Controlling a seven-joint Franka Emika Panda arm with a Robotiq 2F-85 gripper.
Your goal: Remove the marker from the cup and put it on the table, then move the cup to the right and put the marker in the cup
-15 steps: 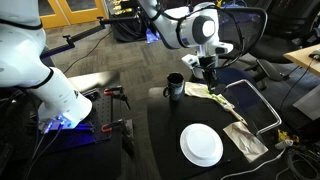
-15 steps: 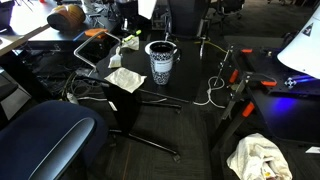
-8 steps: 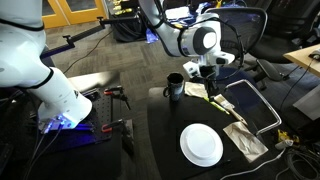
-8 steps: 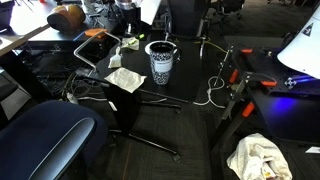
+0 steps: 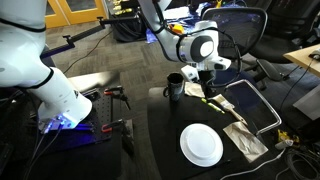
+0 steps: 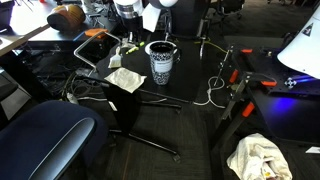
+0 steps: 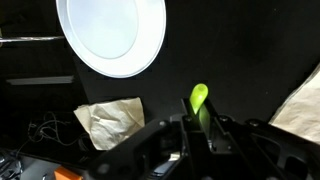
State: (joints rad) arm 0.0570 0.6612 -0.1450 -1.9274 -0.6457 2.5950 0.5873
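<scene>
Fingers: the gripper (image 7: 203, 122) is pinching together on the marker (image 7: 200, 97), with one dark finger pressing on each side of it.
Marker: the yellow-green stick is poking out past the fingertips, and its rounded end is showing against the black table (image 7: 250, 50). Whether that end is touching the top cannot be told.
Cup: in an exterior view the cup (image 5: 174, 88) is standing upright on the table (image 5: 165, 140), just beside the gripper (image 5: 205, 84) and apart from it.
Wrist view alone: it is showing the clamp on the marker up close. A white plate (image 7: 110, 35) is lying well ahead of the fingertips and off to one side, a crumpled napkin (image 7: 110, 122) is lying near the fingers on that same side, and a pale cloth (image 7: 300, 100) is lying on the opposite side.
Exterior view with the cup: it is showing the cup, which the wrist view is not taking in. The plate (image 5: 201, 145) is lying well apart from the fingers, with a crumpled cloth (image 5: 243, 138) just beside it.
Exterior view from farther off: only part of the arm (image 6: 127, 9) is showing at the top edge. A tall mug (image 6: 160, 62) in a black-and-white pattern, a white cable (image 6: 212, 95) and a blue chair (image 6: 50, 140) are filling the frame.
Writing: the print on the mug is coming out too small to read.
</scene>
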